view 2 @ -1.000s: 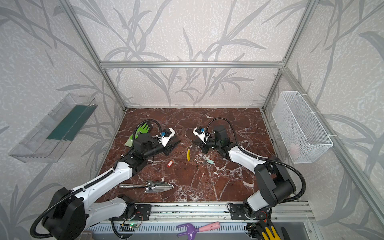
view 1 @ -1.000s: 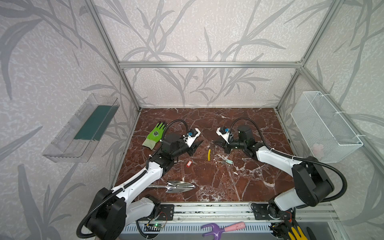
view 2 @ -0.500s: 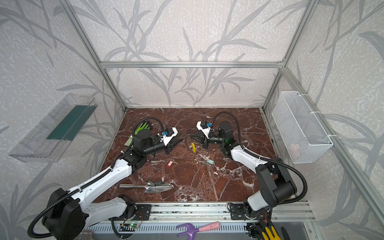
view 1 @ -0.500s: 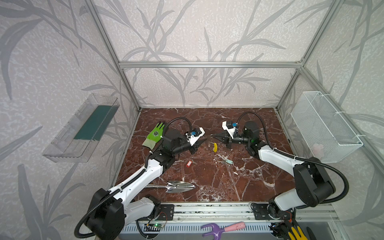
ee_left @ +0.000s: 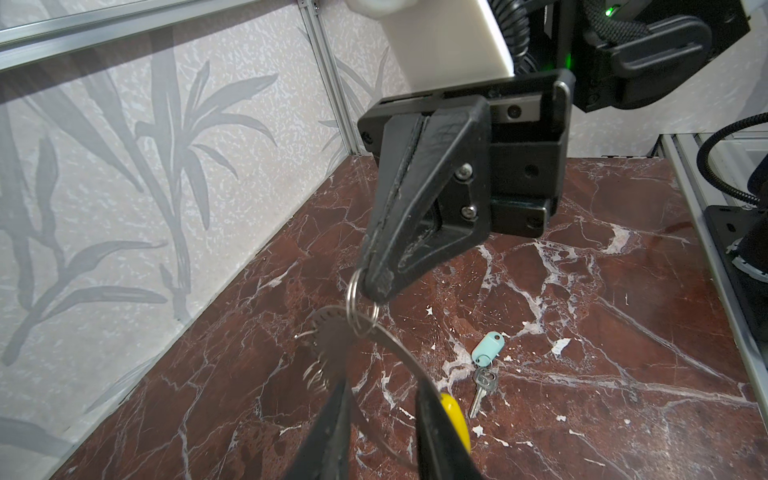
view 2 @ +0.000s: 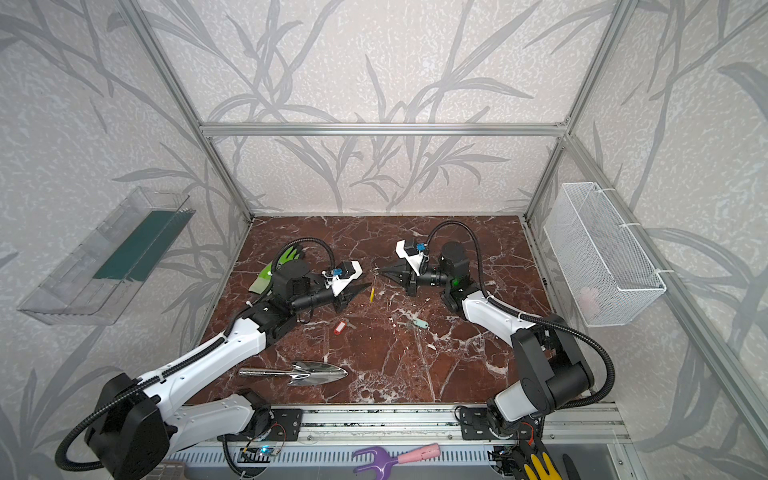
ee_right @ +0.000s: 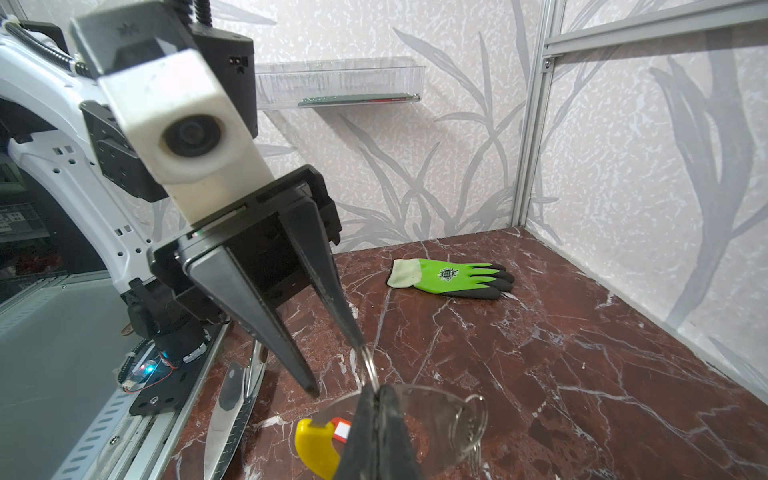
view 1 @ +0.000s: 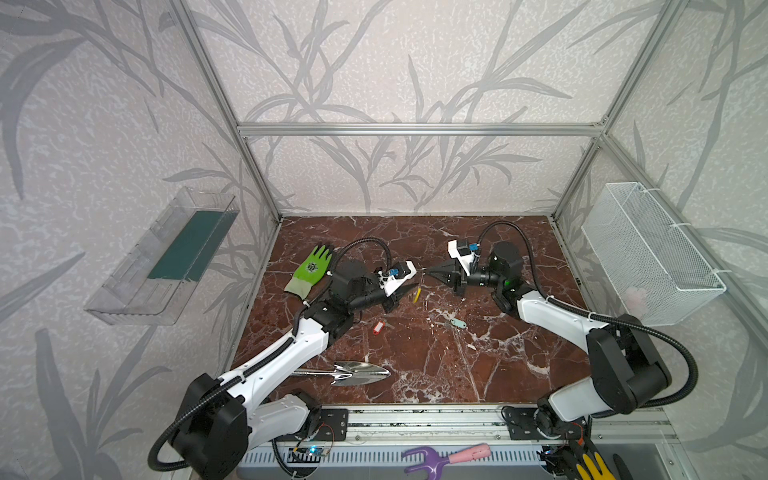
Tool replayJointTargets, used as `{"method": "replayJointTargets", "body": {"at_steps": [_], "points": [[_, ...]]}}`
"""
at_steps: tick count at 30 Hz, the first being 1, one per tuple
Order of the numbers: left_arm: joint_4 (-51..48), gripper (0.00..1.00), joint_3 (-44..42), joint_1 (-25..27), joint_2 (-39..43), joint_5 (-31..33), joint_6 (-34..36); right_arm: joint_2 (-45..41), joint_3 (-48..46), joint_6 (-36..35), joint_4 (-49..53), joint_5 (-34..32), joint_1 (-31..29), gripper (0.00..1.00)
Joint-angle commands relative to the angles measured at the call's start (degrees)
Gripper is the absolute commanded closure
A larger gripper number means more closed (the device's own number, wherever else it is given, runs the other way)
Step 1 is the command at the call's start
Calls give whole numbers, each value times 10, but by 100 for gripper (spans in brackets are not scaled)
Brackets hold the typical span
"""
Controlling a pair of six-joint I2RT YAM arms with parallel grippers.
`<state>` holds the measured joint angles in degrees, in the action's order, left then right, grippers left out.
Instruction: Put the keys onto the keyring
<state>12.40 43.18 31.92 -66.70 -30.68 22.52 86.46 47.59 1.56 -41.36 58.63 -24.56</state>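
The keyring (ee_left: 330,330), a thin grey hoop with a yellow segment (ee_right: 316,449), hangs in the air between both arms (view 1: 415,296) (view 2: 372,293). My right gripper (ee_left: 376,286) (ee_right: 376,392) (view 1: 430,272) is shut on a small split ring at the hoop's top. My left gripper (ee_left: 381,384) (ee_right: 336,368) (view 2: 365,286) is open, its fingers on either side of the hoop's wire. Both keys lie on the marble floor. The red-tagged one (view 1: 377,327) (view 2: 340,327) is below the left gripper. The mint-tagged one (view 1: 457,323) (ee_left: 486,357) is to its right.
A steel trowel (view 1: 357,372) lies near the front edge. A green glove (view 1: 311,270) (ee_right: 449,276) lies at the back left behind the left arm. A wire basket (view 1: 648,253) hangs on the right wall, a clear shelf (view 1: 166,253) on the left.
The right gripper has lifted the keyring off the floor and brought it toward the middle. The left gripper has moved up to it, its fingers now astride the hoop.
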Motion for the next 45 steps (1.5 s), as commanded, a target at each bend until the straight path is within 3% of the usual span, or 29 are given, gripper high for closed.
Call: {"method": "replayJointTargets", "body": {"at_steps": [1, 18, 30, 33, 35, 40, 45], "points": [[25, 72, 23, 6, -3, 2, 9, -19, -7, 8, -31, 16, 2, 100], [63, 77, 31, 16, -30, -19, -14, -21, -17, 17, -50, 17, 3, 100], [50, 100, 48, 19, -43, -27, -7, -16, -21, 14, -62, 21, 3, 100], [7, 100, 71, 18, -46, -30, 4, -28, -28, -21, -33, 5, 9, 84], [-39, 100, 91, 19, -47, -31, 20, -44, -31, -60, 12, -12, 11, 79], [-169, 100, 147, 20, -56, -18, 53, -83, -5, -190, 189, -37, 12, 77], [-246, 100, 185, 21, -64, -16, 79, -110, 2, -245, 260, -57, 12, 77]]}}
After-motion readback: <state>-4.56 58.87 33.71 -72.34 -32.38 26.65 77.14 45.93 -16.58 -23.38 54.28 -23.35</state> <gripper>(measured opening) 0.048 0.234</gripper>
